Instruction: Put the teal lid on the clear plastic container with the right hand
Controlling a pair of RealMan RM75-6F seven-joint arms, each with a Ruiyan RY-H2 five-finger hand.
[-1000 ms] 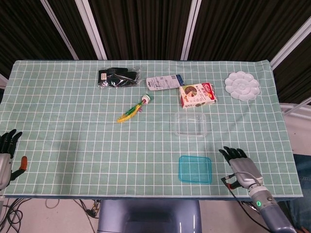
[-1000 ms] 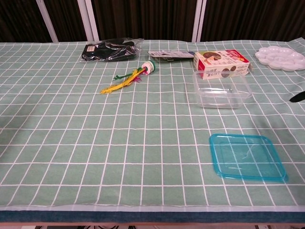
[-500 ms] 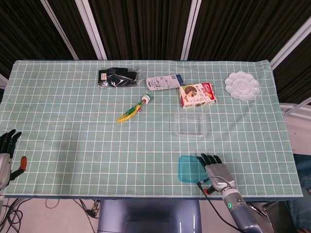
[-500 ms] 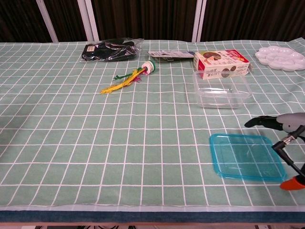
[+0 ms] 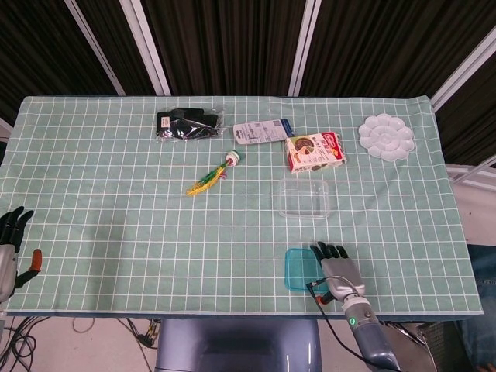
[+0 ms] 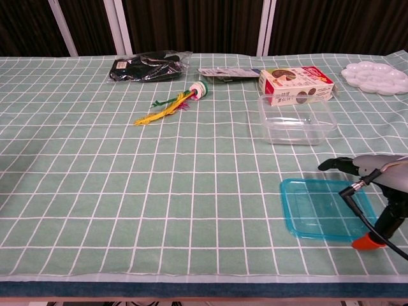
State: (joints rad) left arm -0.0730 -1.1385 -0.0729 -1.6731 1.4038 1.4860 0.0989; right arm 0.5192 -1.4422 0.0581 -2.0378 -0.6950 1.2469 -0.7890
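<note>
Right hand hovers over the teal lid's 3 o'clock half, fingers apart, nothing held, set up for an edge pickup. Lid lies flat on the surface at 6 o'clock of the clear plastic container, which sits open and ready for it.

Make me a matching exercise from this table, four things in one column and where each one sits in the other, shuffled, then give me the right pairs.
Things:
1. teal lid
2. clear plastic container
3. white paint palette
4. black bag

Places:
A. far right corner of the green checked tablecloth
B. near edge, partly under the right hand
C. far edge, left of the middle
D. right of the middle, just in front of the snack box

Pairs: 1-B, 2-D, 3-A, 4-C
</note>
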